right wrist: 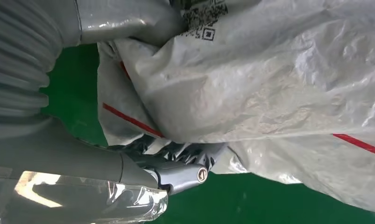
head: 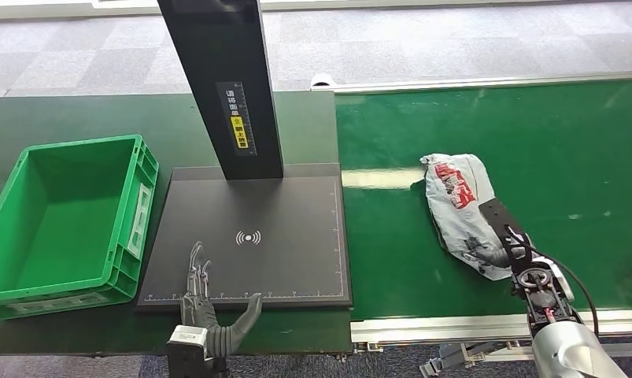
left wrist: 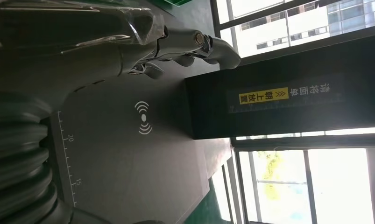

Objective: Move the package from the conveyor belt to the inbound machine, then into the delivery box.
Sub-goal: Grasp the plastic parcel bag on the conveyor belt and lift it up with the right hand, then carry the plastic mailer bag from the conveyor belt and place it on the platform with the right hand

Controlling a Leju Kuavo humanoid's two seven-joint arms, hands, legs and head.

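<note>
Gripping the crumpled grey plastic mailer package on the green conveyor belt, our right hand had closed fingers around it; the black inbound machine plate and green plastic delivery box awaited (nothing delivered yet). Our left hand hovered spread, holding nothing.

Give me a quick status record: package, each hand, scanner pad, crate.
package: lying on the green belt, grey poly bag with red print
right hand: at the package's near end, fingers closed on the bag
left hand: fingers apart, holding nothing, at the pad's near edge
pad: bare, nothing on it
crate: green, empty, left of the pad
</note>
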